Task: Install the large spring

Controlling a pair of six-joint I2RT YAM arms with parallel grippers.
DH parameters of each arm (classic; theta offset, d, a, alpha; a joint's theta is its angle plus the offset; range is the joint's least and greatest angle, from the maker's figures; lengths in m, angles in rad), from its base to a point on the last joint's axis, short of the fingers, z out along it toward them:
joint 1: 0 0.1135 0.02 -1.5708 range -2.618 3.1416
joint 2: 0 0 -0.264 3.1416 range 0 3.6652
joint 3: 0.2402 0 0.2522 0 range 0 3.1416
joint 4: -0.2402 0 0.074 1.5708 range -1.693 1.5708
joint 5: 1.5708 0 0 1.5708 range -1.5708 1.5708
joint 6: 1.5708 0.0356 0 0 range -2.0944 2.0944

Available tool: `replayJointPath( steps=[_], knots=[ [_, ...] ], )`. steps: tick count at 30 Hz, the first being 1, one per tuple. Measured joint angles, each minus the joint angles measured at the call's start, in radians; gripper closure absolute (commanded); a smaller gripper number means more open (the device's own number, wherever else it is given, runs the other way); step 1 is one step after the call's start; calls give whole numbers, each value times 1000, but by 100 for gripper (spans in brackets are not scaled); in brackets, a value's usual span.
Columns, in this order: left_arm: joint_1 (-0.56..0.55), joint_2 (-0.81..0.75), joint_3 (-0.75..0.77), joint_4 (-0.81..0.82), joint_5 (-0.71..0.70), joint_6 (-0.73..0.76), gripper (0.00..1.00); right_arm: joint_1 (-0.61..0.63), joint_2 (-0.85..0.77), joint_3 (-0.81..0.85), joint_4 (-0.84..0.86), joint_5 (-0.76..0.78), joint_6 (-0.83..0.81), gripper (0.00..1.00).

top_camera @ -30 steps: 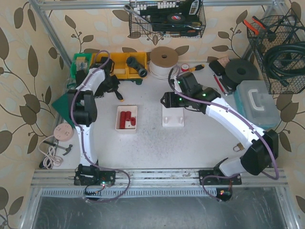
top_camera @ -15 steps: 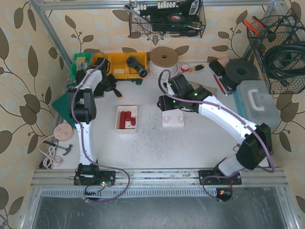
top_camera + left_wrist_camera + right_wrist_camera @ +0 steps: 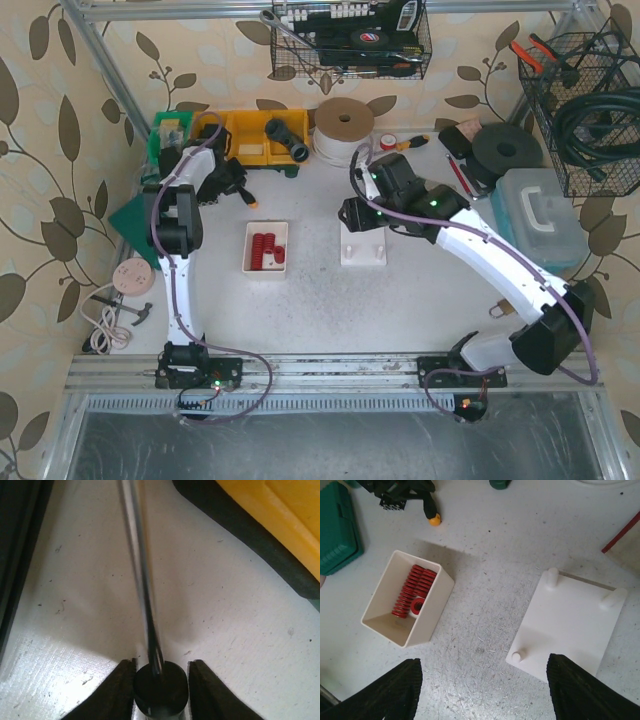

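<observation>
Springs [image 3: 409,592], red coils, in white box [image 3: 427,625]; L tool [image 3: 160,680] opens around screwdriver [image 3: 142,580], R tool [image 3: 480,690] apart.

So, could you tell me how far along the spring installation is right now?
Nothing looks installed: the pegs on the white plate are all bare, and the red springs lie in their white bin. In hand: the right gripper hangs open and empty between bin and plate; the left gripper is opening around a black-handled tool. Remaining: pick a large spring and seat it on a peg.
</observation>
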Motion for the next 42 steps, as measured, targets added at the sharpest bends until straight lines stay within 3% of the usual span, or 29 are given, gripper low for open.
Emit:
replayJointPath(
  steps=[7, 14, 21, 27, 32, 36, 42],
  knots=[
    [0, -60, -55, -6, 2, 7, 29, 0, -67, -15, -14, 0, 0, 30],
    [0, -304, -180, -13, -6, 22, 21, 0, -150, -42, -35, 0, 0, 30],
    [-32, -612, -360, -17, -32, 46, 22, 0, -213, -93, -44, -11, 29, 31],
    [-212, -944, -644, -45, -85, 45, 30, 0, -295, -157, -70, -68, 53, 32],
    [-311, -1164, -786, -127, -97, -6, 36, 4, -294, -183, -90, -96, 57, 31],
    [-378, -1196, -818, -190, -119, -48, 39, 8, -249, -193, -102, -98, 57, 30],
    [-442, -1109, -836, -200, -120, -64, 49, 8, -210, -209, -106, -53, 68, 26]
  ],
)
